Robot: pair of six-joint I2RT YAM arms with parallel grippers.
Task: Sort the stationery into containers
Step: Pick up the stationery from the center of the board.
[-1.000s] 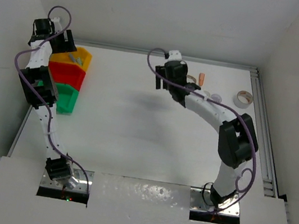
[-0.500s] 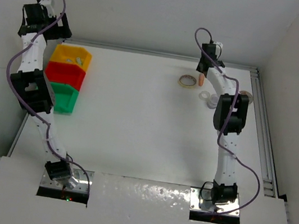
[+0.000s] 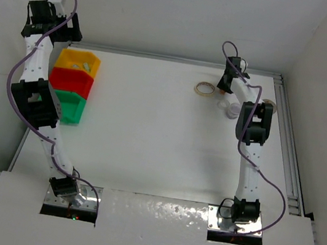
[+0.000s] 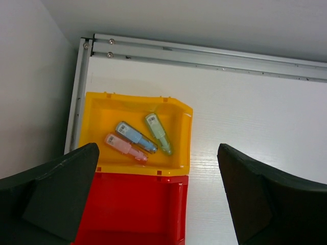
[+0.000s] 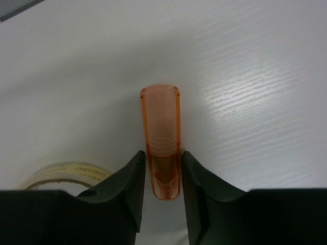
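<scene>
1. The left gripper is now raised above the yellow bin, jaws spread wide and nothing held. Three capsules are seen lying inside, so that drop is judged done
2. The right gripper has been swung out far right and pinched onto the orange capsule, just beside a tan tape ring — its long axis is laid along the fingers, rounded end pointed away from the wrist

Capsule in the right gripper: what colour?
Translucent orange; the capsule shows best in the right wrist view.
</scene>
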